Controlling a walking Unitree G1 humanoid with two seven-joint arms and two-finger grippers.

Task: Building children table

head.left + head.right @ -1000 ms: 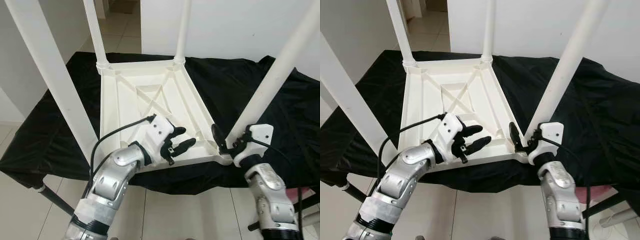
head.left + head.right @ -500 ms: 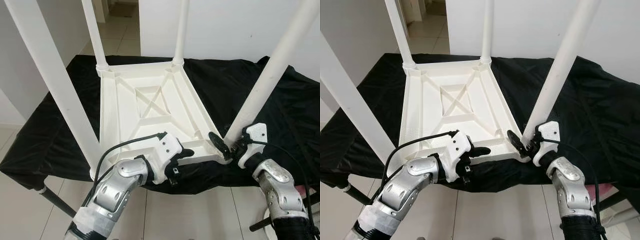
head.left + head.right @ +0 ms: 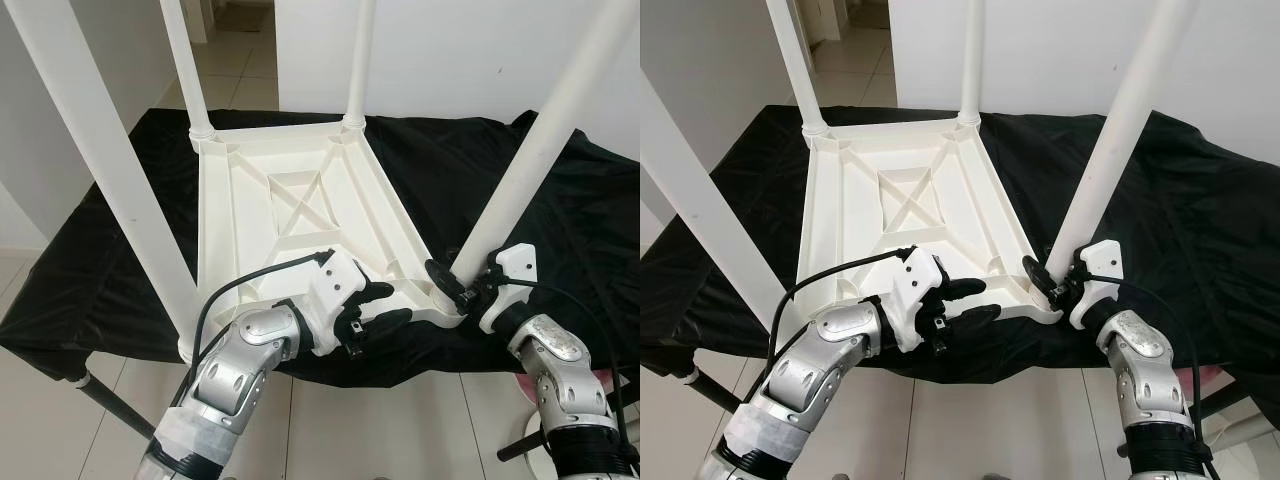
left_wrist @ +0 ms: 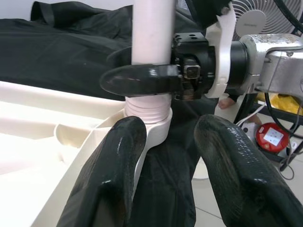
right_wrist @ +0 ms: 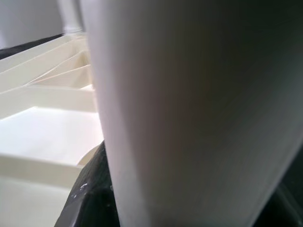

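Upside down on a black cloth (image 3: 560, 200): white children's table (image 3: 290, 215), ribbed underside up, four white legs rising from its corners. Near right leg (image 3: 530, 170) seated in its corner socket (image 4: 149, 124) at the front edge of the tabletop, slanting up and away past the top of the head views.

Clamped around the base of that leg, just above the socket: right gripper (image 3: 450, 285), black fingers closed on the white tube (one finger (image 4: 142, 79) plainly across the front of the tube in the left wrist view, the tube itself huge and blurred against the right wrist camera). White wrist housing just behind the leg, silver forearm trailing down toward the floor.

Beside it, along the same front edge: left gripper (image 3: 375, 305), fingers spread apart and holding nothing, one fingertip (image 4: 118, 156) over the table rim next to the socket, the other (image 4: 227, 165) out past the edge over the hanging cloth. Contact with the rim hard to judge.

Farther from the grippers: near left leg (image 3: 100, 160) standing tall beside the left forearm, two far legs at the opposite corners. Beyond the cloth, white walls and pale floor tiles; past the right arm in the left wrist view, a fan (image 4: 251, 19) and a small red object (image 4: 270, 137) on the floor.
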